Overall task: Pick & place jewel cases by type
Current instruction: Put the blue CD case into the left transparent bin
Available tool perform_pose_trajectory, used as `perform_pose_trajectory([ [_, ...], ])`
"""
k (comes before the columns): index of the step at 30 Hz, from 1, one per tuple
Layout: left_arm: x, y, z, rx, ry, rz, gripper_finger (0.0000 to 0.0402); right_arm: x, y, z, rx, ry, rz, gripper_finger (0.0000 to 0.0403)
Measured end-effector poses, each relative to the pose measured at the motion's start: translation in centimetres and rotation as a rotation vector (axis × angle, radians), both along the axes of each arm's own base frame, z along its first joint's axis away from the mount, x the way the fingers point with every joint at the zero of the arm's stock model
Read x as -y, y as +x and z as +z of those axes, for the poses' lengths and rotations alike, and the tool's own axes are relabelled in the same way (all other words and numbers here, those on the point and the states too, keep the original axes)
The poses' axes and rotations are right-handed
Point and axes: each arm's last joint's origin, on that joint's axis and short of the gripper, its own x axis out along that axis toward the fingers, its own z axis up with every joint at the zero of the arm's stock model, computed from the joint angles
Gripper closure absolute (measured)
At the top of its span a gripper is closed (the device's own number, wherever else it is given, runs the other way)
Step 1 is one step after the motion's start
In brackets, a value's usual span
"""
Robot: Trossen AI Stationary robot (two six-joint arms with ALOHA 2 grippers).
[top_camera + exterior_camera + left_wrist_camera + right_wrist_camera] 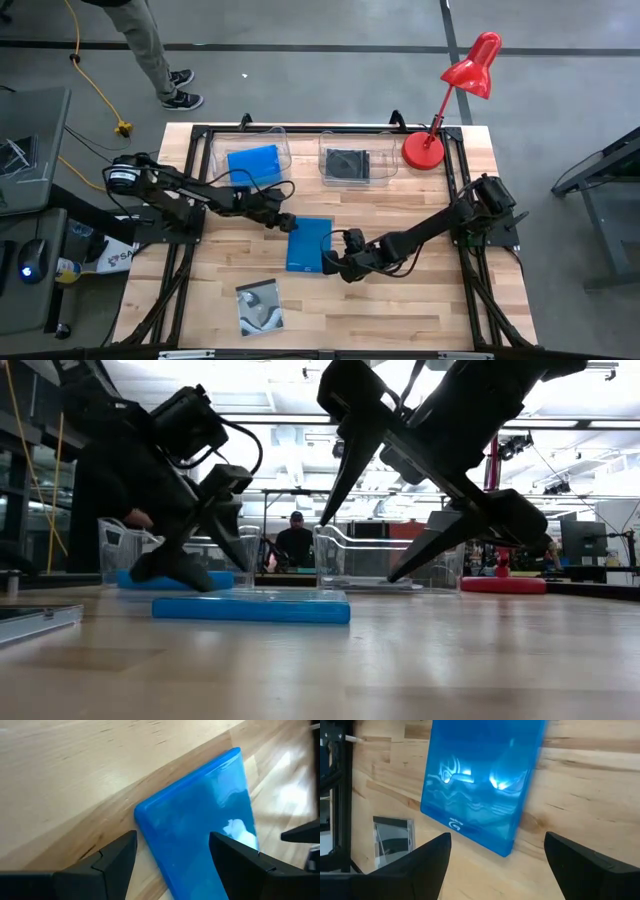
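Jewel cases are the objects here, and the one in play is a bright blue, thin, flat rectangular plastic case (309, 245) lying face-up on the wooden tabletop (420, 310). It sits between the two arms: the left end effector (287, 221) is at its far corner, fingers spread, with one finger over the case and the other over bare wood beside it, as the left wrist view (172, 845) shows. The right end effector (335, 262) hovers just beside the case's opposite long edge, fingers (420, 865) also wide apart and holding nothing, with the case directly ahead of them in the right wrist view (482, 785).

Judging by its look, the case is light, rigid and glossy, so it should slip easily on the wood and against hard fingers. Lying flat, it offers almost no height to pinch; the low view (250, 607) shows only a thin blue slab on the wood. The best hold is probably across the narrow width, on the two long edges, or on a corner once one side has been tipped up. Too hard a squeeze could crack or pop the shell.

Beyond the left end effector, a clear plastic tub (252, 152) already holds another blue case (253, 163); a neighbouring clear tub (357, 158) holds a square black case (349, 165). A square case with a silvery-grey swirl cover (260, 307) lies nearer than both end effectors, well apart from them.
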Motion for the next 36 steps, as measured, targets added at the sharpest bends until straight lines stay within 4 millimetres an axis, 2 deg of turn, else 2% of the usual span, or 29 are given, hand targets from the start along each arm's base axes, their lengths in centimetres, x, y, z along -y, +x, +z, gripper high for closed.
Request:
perform_pose_trajectory([
  [6, 0.0, 0.4, -0.8, -0.001, -0.025, -0.013, 0.0153, 0.1, -0.1, -0.1, -0.021, 0.007, -0.011, 0.0100],
  [15, 0.0, 0.4, -0.9, -0.009, -0.018, -0.012, 0.0153, 0.1, -0.2, -0.2, -0.030, 0.021, -0.031, 0.0100],
  [24, 0.0, 0.3, -1.0, -0.016, -0.011, -0.018, 0.0153, -0.5, 1.0, -2.9, -0.011, 0.061, -0.029, 0.0100],
  [36, 0.0, 0.3, -1.0, -0.019, -0.008, -0.020, 0.0153, -0.4, 1.3, -3.4, -0.005, 0.072, -0.037, 0.0100],
])
